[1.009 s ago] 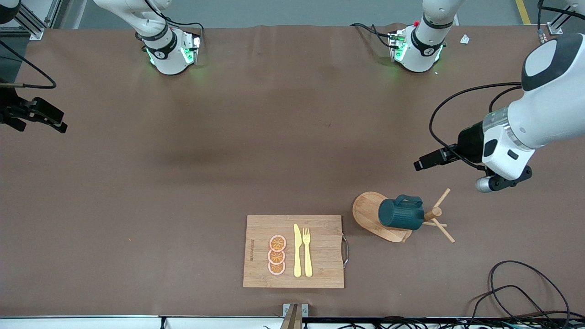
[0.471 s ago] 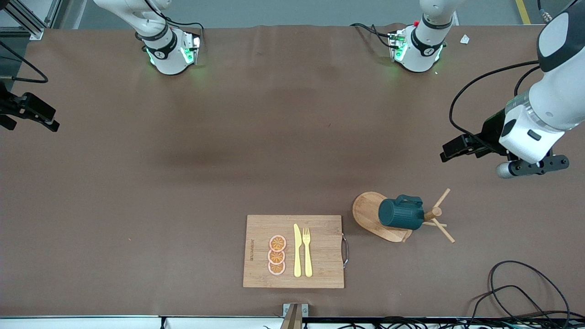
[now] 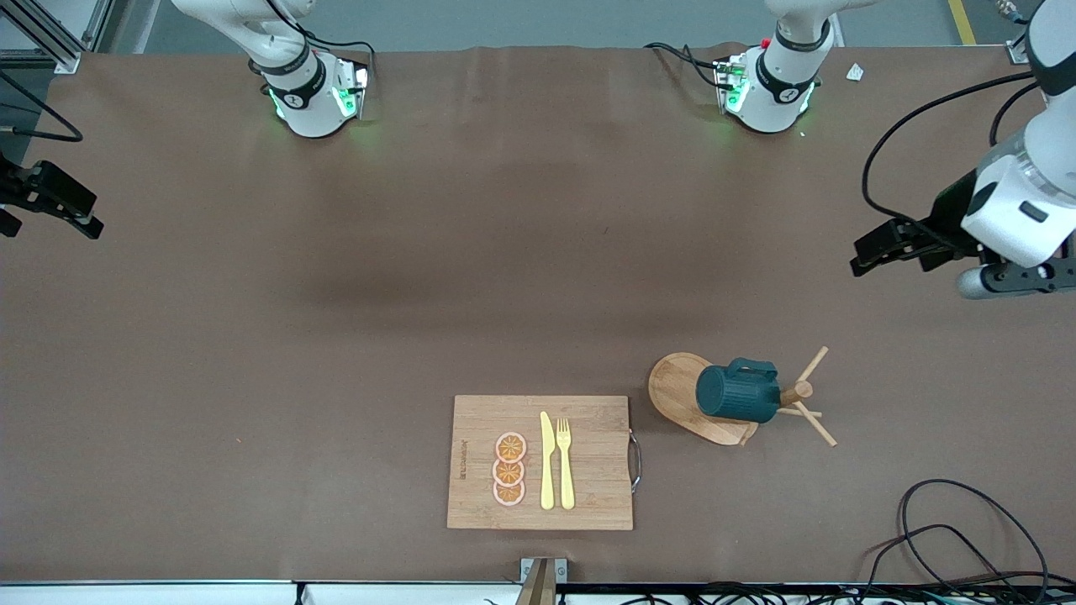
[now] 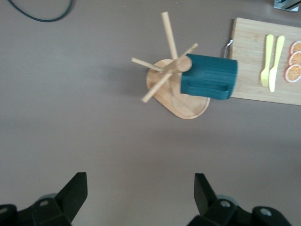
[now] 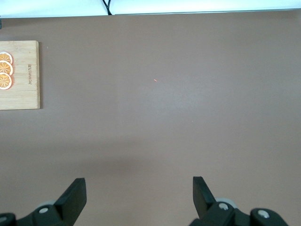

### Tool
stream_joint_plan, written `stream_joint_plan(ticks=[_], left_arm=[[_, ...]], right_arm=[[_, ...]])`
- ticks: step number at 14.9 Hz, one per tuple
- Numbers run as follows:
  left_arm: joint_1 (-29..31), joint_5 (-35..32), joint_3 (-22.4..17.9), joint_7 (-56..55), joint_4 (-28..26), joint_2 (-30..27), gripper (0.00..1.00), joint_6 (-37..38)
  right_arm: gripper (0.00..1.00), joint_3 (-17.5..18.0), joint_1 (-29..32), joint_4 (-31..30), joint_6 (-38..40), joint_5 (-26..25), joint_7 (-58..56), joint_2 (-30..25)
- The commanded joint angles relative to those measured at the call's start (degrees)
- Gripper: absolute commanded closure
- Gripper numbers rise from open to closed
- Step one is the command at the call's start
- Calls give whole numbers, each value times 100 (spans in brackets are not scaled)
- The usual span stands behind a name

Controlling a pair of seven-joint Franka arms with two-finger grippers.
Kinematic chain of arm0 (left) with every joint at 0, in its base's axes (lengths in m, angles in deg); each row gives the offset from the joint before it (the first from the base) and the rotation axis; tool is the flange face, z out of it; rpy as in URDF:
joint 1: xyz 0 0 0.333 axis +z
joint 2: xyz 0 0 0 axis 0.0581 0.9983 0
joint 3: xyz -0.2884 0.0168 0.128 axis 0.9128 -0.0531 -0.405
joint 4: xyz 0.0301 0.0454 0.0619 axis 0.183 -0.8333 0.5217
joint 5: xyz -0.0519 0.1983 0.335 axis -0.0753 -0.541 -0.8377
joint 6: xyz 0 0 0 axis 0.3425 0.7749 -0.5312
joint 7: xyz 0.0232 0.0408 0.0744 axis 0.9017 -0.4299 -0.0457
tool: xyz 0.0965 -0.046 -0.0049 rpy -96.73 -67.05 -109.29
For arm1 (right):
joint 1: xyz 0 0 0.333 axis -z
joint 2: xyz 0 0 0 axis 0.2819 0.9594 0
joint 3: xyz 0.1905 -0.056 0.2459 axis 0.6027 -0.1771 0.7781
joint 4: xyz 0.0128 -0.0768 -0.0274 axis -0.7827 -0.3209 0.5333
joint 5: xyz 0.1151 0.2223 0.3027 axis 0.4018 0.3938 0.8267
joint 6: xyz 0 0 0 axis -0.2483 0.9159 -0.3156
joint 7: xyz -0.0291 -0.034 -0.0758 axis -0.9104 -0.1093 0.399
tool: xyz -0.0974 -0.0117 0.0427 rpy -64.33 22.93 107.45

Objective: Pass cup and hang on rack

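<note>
Now cup [image 3: 738, 400] hangs on rack [image 3: 683, 388]; left gripper [image 3: 874, 249] backed away from rack, right gripper [image 3: 46, 202] well clear, both wide, empty—task looks done.

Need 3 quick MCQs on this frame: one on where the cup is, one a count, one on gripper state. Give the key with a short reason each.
1. Where is the cup?
A. on the cutting board
B. hung on the rack
C. in the left gripper

2. How many orange slices lie on the cutting board?
A. two
B. three
C. five

3. What state is the left gripper in?
A. open and empty
B. shut on the cup
C. shut on a fork

Key:
1 B, the cup sits on a peg of the rack.
2 B, three slices lie in a row.
3 A, its fingers stand wide apart over bare table.
</note>
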Motion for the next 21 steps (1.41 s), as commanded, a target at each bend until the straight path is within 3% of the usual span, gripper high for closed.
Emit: stream_joint_plan(ticks=[1, 3, 8, 11, 14, 21], left_arm=[[-1236, 95, -1405, 335, -347, -501, 0, 129], [-1381, 95, -1681, 563, -487, -729, 0, 138], [-1249, 7, -1681, 547, -1233, -1475, 1, 113], [-1257, -448, -1524, 582, -1613, -1898, 1, -169], [-1380, -854, -1453, 591, -1692, -1935, 1, -459], [-1302, -547, -1461, 739, -1666, -1680, 1, -793]], right_arm=[[0, -22, -33, -61, 17, -3, 10, -107], [0, -22, -33, -61, 35, 15, 2, -107], [0, -22, -42, -61, 105, 32, 10, -107], [0, -22, -33, -61, 140, 32, 1, -107], [0, -13, -42, -61, 307, 59, 10, -107], [0, -13, -130, 18, 422, 50, 19, -107]])
